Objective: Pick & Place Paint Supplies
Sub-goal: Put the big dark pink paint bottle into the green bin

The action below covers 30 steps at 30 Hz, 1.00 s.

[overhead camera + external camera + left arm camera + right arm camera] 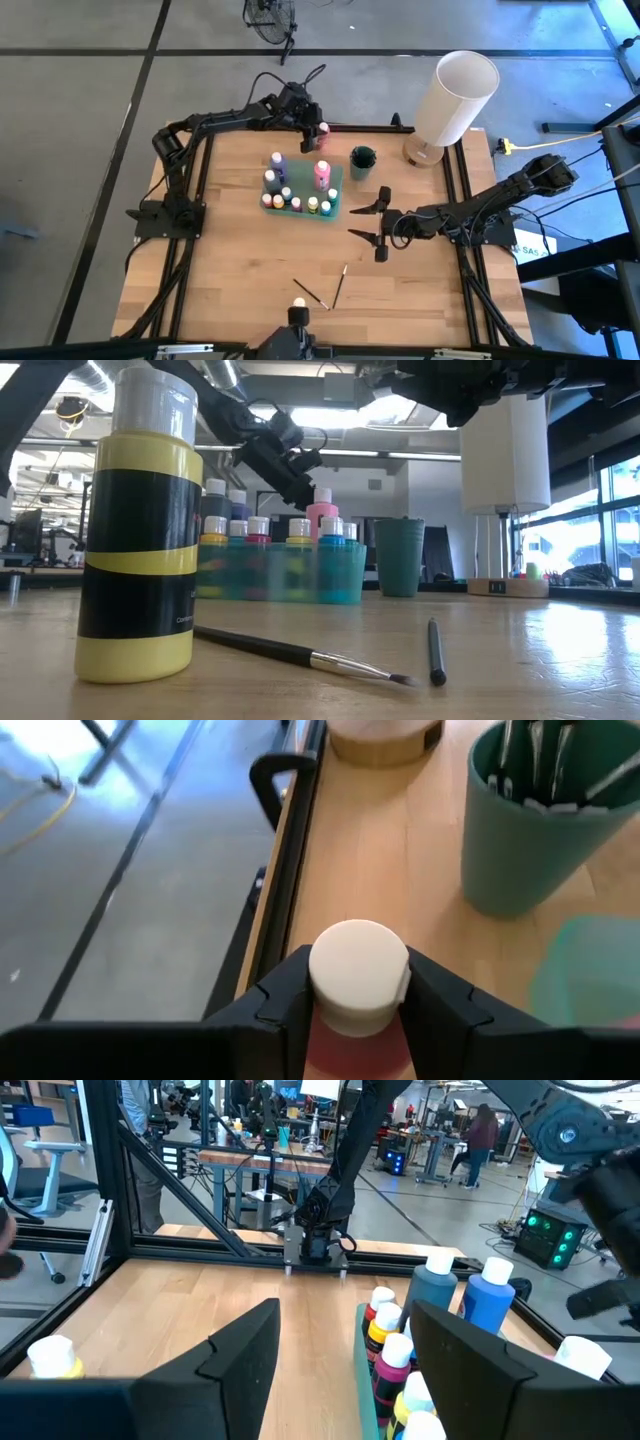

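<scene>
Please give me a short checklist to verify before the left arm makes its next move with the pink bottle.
1. Left gripper jaws on both sides of the pink bottle, at its white cap: ok.
2. Grip firm enough to lift: cannot tell.
3. Bottle upright: ok.
4. Free slot in the teal tray for it: ok.
5. Green cup apart from the bottle: ok.
6. Right gripper open, waiting beside the tray, away from the left arm: ok.
</scene>
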Available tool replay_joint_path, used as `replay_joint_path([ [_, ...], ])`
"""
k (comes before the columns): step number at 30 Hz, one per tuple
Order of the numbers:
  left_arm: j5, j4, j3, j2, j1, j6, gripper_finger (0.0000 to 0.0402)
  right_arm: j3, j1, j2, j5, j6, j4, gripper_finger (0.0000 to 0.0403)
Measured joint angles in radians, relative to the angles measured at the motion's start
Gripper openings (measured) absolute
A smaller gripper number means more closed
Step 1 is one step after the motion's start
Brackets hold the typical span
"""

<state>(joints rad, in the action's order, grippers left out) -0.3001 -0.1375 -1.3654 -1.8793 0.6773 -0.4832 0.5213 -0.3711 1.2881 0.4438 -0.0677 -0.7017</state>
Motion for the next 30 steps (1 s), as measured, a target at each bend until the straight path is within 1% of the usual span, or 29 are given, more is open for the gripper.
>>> replay_joint_path([
  [6, 0.019, -0.028, 0.0, 0.126, -0.026, 0.054, 0.0117, 0.0, -0.003, 0.0, 0.0, 0.0, 0.003, 0.0228],
  [8, 0.054, -0.059, 0.0, 0.173, -0.047, 0.062, 0.0117, 0.0, -0.005, 0.0, -0.001, 0.0, 0.003, 0.0228],
  [11, 0.133, -0.123, 0.001, 0.255, -0.082, 0.104, 0.0117, 0.0, -0.005, 0.0, -0.002, 0.0, 0.003, 0.0228],
  [16, 0.228, -0.231, -0.001, 0.414, -0.159, 0.213, 0.0117, 0.0, -0.005, 0.0, -0.003, 0.008, 0.003, 0.0228],
  [19, 0.275, -0.255, -0.001, 0.488, -0.204, 0.366, 0.0117, 0.0, -0.005, 0.0, -0.003, 0.008, 0.0, 0.0228],
  [21, 0.289, -0.255, 0.003, 0.532, -0.222, 0.429, 0.0117, 0.0, -0.005, 0.0, -0.003, 0.009, -0.007, 0.0228],
  [24, 0.298, -0.253, 0.039, 0.577, -0.242, 0.472, 0.0117, 0.0, -0.01, 0.0, -0.011, 0.021, -0.015, 0.0228],
  [26, 0.304, -0.247, 0.084, 0.591, -0.259, 0.5, 0.0117, 0.0, -0.017, 0.0, -0.01, 0.027, -0.014, 0.0228],
  [28, 0.325, -0.213, 0.144, 0.603, -0.277, 0.52, 0.0117, 0.0, -0.024, 0.0, -0.01, 0.027, -0.016, 0.0228],
  [30, 0.354, -0.133, 0.213, 0.614, -0.29, 0.525, 0.0117, 0.0, -0.031, 0.0, -0.01, 0.027, -0.02, 0.0228],
])
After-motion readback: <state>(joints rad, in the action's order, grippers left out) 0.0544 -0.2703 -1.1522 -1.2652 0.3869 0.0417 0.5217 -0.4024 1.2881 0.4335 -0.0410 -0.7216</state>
